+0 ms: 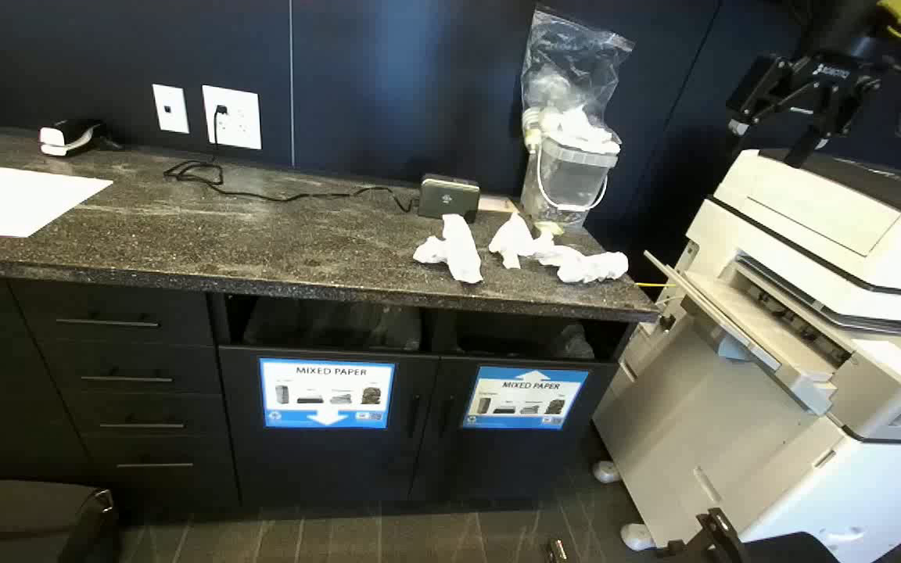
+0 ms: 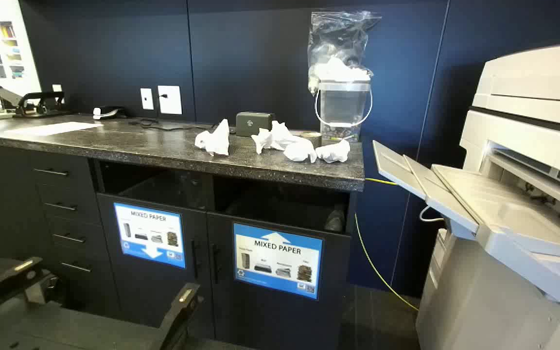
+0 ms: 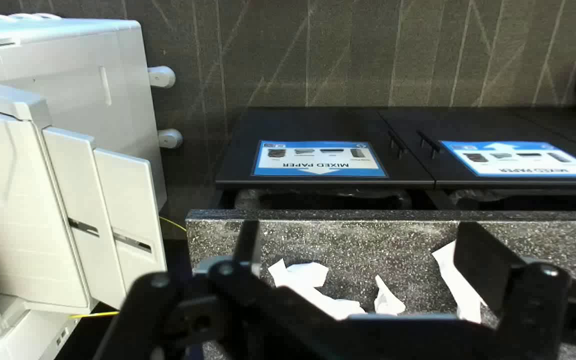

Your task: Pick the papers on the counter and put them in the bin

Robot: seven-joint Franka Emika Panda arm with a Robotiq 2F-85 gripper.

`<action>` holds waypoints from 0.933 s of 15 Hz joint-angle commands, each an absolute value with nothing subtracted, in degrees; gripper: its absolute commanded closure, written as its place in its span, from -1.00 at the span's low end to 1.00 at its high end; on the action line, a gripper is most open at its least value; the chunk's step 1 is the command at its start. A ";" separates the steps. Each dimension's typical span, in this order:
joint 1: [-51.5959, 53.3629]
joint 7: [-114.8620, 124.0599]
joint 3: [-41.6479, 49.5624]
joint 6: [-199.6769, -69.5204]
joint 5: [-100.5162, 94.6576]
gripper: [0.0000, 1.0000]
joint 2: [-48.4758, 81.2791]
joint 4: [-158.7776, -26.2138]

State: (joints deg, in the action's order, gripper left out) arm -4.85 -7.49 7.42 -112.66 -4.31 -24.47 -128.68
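Several crumpled white papers lie near the right end of the dark speckled counter in both exterior views, with one paper apart to the left and others grouped to the right; they also show in an exterior view. My gripper is raised at the upper right, open and empty. In the wrist view its jaws are wide apart, high above the papers, and its body hides part of them. Below the counter are open slots of the mixed paper bins; their insides are dark.
A white printer-like machine with a protruding tray stands beside the counter's right end. A clear bag with a bucket, a small dark box, a cable, a flat white sheet and a stapler-like object are on the counter.
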 commanded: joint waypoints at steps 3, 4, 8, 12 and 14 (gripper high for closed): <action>-5.01 -7.56 7.30 -112.55 -4.23 -1.00 -24.72 -128.11; -5.01 -7.56 7.30 -112.55 -4.23 -1.00 -24.72 -128.08; -4.65 -7.62 6.97 -115.65 -4.38 -1.00 -23.42 -129.31; -2.98 -8.64 6.10 -122.78 -3.48 -1.00 -19.25 -130.98; -1.99 -9.24 5.39 -127.84 -3.65 -1.00 -16.19 -131.81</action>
State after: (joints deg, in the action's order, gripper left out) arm -3.12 -7.69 6.30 -121.49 -4.18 -20.11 -131.56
